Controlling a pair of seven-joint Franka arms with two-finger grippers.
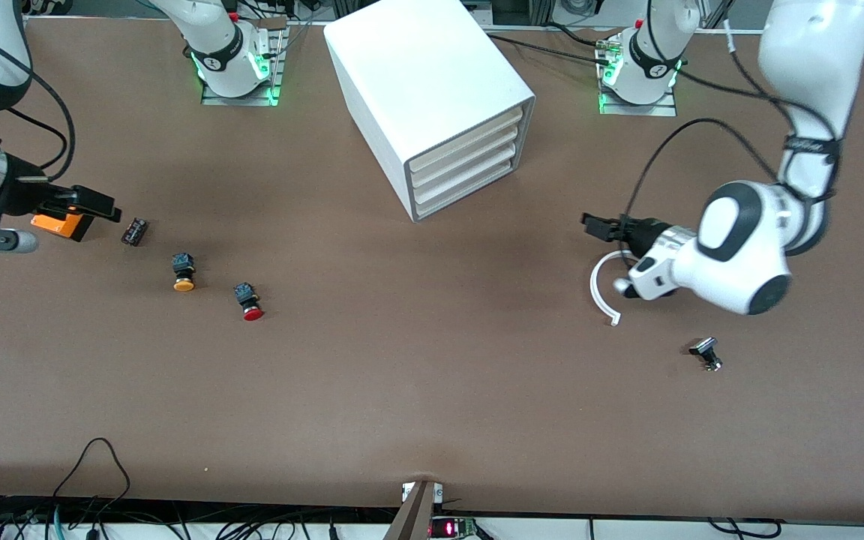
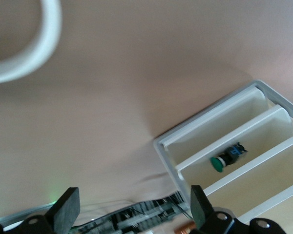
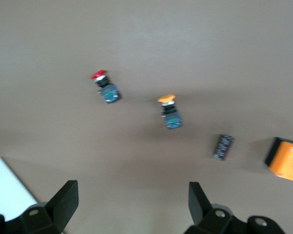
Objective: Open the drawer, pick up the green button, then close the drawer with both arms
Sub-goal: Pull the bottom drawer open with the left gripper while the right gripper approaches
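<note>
The white cabinet (image 1: pixel 417 82) stands at the robots' side of the table, with all four drawers pushed in. The bottom drawer (image 1: pixel 463 188) is shut. The green-capped button (image 2: pixel 223 160) shows only in the left wrist view, lying inside a low drawer of the cabinet (image 2: pixel 167 152); I cannot tell which one. My left gripper (image 1: pixel 593 225) is open and empty, well above the table in front of the drawers and apart from them; its jaws (image 2: pixel 133 204) stand wide. My right gripper (image 1: pixel 106 206) is open and empty at the right arm's end of the table, and shows wide open in the right wrist view (image 3: pixel 132 197).
An orange block (image 1: pixel 61 223), a small black part (image 1: pixel 134 231), a yellow-orange-capped button (image 1: pixel 184 274) and a red-capped button (image 1: pixel 249 302) lie near the right gripper. A white open ring (image 1: pixel 598 289) lies under the left wrist. A small black part (image 1: pixel 706 352) lies nearer the front camera.
</note>
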